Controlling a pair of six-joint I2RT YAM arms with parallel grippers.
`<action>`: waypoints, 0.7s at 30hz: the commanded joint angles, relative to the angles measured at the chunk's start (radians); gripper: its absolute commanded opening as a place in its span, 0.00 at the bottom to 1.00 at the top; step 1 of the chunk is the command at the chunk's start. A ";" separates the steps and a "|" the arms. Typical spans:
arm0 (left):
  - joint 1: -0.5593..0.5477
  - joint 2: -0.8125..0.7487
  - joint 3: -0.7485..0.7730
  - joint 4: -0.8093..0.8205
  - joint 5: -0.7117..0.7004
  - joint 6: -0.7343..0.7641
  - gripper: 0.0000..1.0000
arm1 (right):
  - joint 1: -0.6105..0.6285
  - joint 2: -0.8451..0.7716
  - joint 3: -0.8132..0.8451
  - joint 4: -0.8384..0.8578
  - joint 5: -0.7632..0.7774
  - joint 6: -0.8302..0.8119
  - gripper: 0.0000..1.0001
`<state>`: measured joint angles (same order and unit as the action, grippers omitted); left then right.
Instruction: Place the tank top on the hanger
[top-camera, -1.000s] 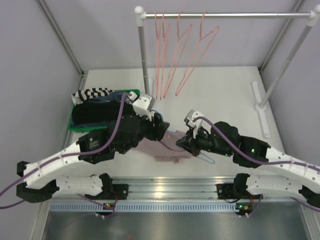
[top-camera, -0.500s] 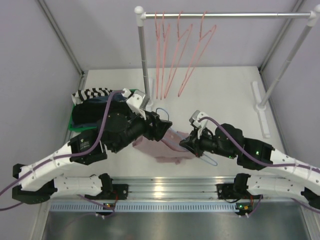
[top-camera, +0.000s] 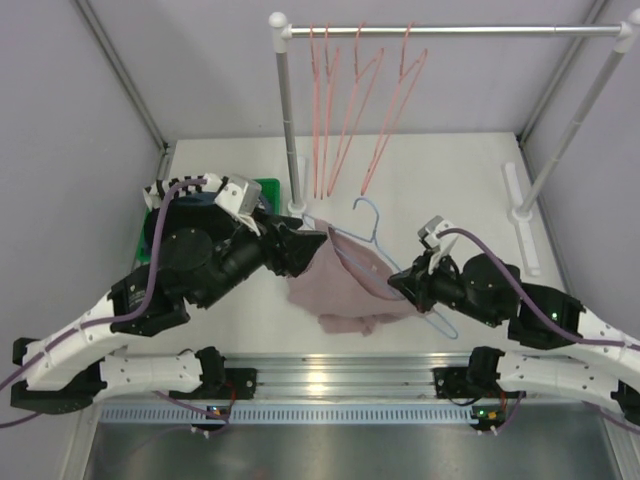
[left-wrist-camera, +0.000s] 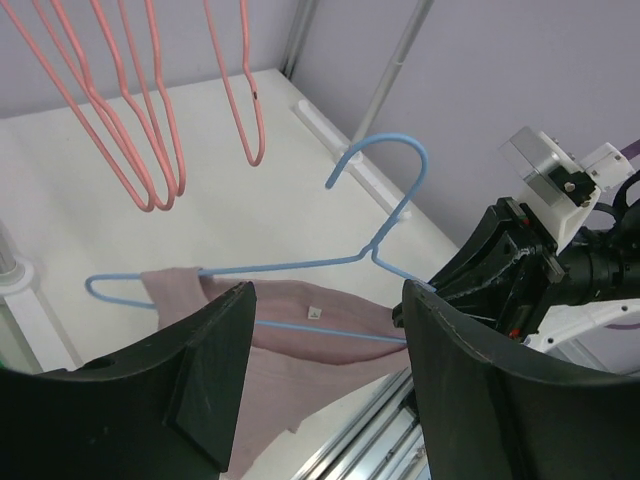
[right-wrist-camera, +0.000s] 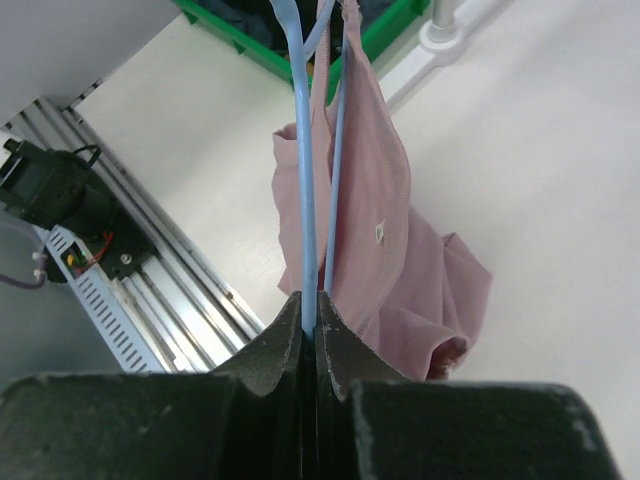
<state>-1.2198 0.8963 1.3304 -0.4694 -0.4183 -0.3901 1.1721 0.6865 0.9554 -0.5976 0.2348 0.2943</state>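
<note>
The light-blue hanger (top-camera: 372, 222) is held up off the table, hook upward. The dusty-pink tank top (top-camera: 345, 285) hangs from it, one strap over the hanger's left end, its lower part bunched on the table. My right gripper (top-camera: 400, 283) is shut on the hanger's wire at its right end; in the right wrist view the gripper (right-wrist-camera: 310, 312) pinches the blue wire (right-wrist-camera: 303, 150) with the tank top (right-wrist-camera: 375, 215) beside it. My left gripper (top-camera: 322, 240) is open next to the hanger's left end. In the left wrist view its jaws (left-wrist-camera: 325, 300) stand wide apart, with the hanger (left-wrist-camera: 385, 165) and tank top (left-wrist-camera: 290, 335) beyond them.
Several pink wire hangers (top-camera: 345, 120) hang on a metal rail (top-camera: 450, 30) at the back, just behind the blue hook. The rack's post (top-camera: 288, 140) stands near my left gripper. A green bin (top-camera: 268, 186) with dark clothes and a striped garment (top-camera: 185, 186) sits at the left.
The right gripper moved right with the hanger; the hanger now stands upright with the tank top hanging from it. The left gripper rose and drew back left.
</note>
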 joint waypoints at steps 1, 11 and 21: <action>0.000 -0.016 0.049 0.071 -0.030 0.019 0.65 | 0.017 -0.048 0.094 -0.070 0.164 0.075 0.00; 0.000 0.030 0.154 0.038 -0.033 0.043 0.65 | 0.015 -0.004 0.298 -0.371 0.445 0.270 0.00; 0.000 0.059 0.184 0.018 0.004 0.086 0.64 | -0.072 0.228 0.551 -0.411 0.550 0.234 0.00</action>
<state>-1.2198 0.9451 1.4784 -0.4641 -0.4316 -0.3401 1.1515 0.8593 1.4319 -1.0363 0.7555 0.5610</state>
